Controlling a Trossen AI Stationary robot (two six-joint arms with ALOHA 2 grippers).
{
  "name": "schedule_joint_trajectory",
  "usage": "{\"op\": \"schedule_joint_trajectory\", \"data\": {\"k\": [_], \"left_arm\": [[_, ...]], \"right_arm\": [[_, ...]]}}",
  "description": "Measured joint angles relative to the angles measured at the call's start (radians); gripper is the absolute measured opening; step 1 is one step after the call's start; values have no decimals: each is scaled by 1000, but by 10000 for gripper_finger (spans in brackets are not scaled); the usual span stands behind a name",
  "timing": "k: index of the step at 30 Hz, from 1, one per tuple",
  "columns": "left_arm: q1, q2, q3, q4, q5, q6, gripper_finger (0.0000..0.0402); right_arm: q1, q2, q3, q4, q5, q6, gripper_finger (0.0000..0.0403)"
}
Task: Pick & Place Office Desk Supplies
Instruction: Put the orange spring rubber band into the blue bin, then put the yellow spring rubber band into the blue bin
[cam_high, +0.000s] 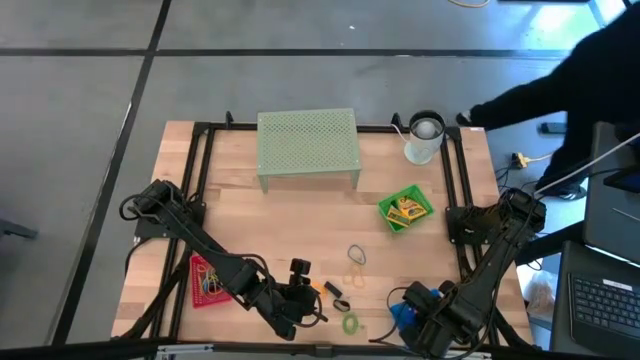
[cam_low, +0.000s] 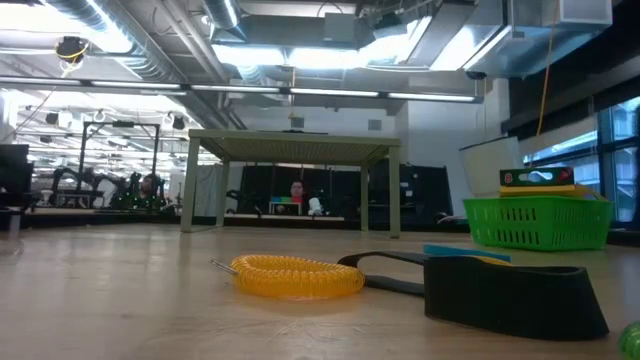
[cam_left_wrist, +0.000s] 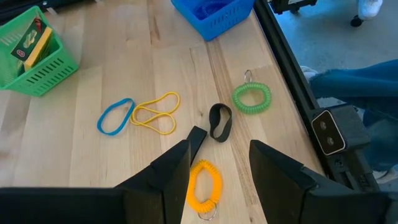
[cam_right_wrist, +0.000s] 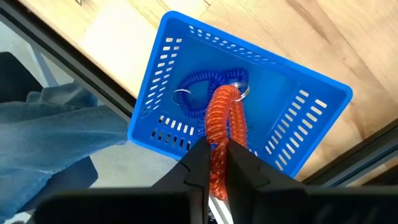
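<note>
Right wrist view shows your right gripper (cam_right_wrist: 216, 163) pinching a red coil (cam_right_wrist: 225, 124) over the blue tray (cam_right_wrist: 323, 99), a blue coil (cam_right_wrist: 202, 87) already inside. Your left gripper (cam_left_wrist: 219, 165) hangs spread above the orange coil (cam_left_wrist: 205, 186); the green coil (cam_left_wrist: 252, 98) and bands remain.

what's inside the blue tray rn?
The blue tray holds a blue coil ring with a metal key ring. The right claw holds a red coil ring above it, hiding part of the floor beneath.
</note>
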Motion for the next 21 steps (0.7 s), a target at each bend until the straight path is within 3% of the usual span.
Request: {"op": "schedule_joint_trajectory", "data": {"k": [13,21], "left_arm": [[0,0,0,0,0,0,159],[0,29,1,-20,34,-25,163]], "right_arm": [[0,0,0,0,1,-20,114],[0,0,0,1,68,-22,144]]}}
